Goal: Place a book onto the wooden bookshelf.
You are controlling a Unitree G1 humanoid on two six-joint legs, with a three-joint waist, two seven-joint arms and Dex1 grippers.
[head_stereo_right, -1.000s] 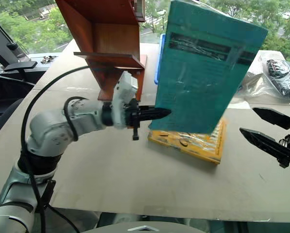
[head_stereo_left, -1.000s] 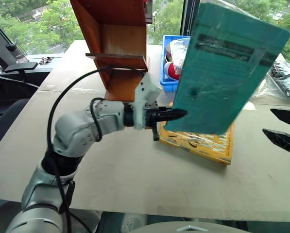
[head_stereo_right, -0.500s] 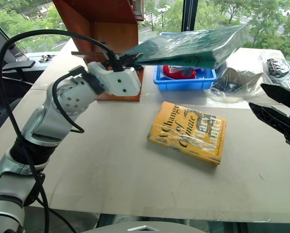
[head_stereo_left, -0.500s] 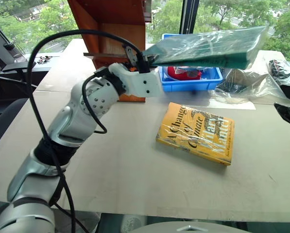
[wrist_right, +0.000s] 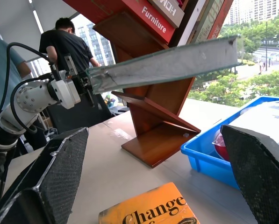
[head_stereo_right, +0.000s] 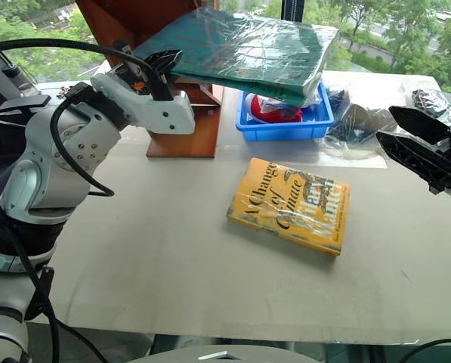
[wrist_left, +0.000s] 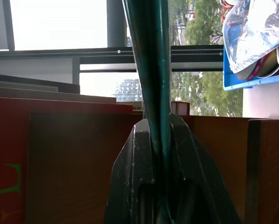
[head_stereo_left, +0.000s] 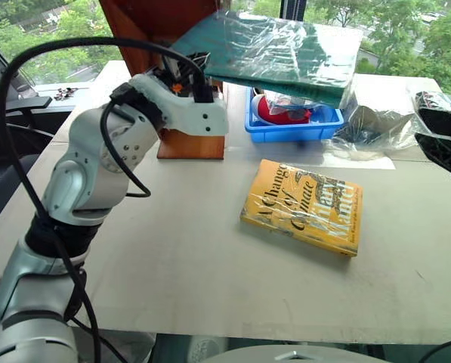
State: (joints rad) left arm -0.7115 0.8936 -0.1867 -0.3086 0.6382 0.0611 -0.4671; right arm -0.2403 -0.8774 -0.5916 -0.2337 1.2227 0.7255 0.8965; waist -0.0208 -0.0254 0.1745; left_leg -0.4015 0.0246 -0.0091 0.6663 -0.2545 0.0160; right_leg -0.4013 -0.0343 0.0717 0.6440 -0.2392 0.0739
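My left pincer (head_stereo_right: 163, 59) is pressed together on one edge of the large flat teal-green hardcover book in shiny clear plastic wrap (head_stereo_right: 244, 47); in the left wrist view my two black fingers (wrist_left: 139, 163) squeeze the thin green edge between them. I hold the book up in the air, lying nearly flat with its cover facing up, tilted a little. It hangs over the blue plastic bin (head_stereo_right: 285, 125) and reaches across just in front of the tall reddish-brown wooden bookshelf with slanted side panels (head_stereo_right: 183, 128), which stands on the pale grey table (head_stereo_right: 172, 257) right behind my left wrist. The book is not on the shelf board; it is in my grip alone.

My right pincer (head_stereo_right: 420, 147) is spread wide with nothing between its fingers, raised above the table's right side, well apart from the green book. Near it lie crumpled clear plastic bags (head_stereo_right: 361, 121).

On the table between my arms lies a smaller yellow hardcover with dark script lettering (head_stereo_right: 289, 204), flat and turned at an angle, also in plastic wrap. The bin holds red and white items under plastic (head_stereo_right: 274, 112).

In the right wrist view a person in a dark shirt (wrist_right: 67, 44) stands behind the table.
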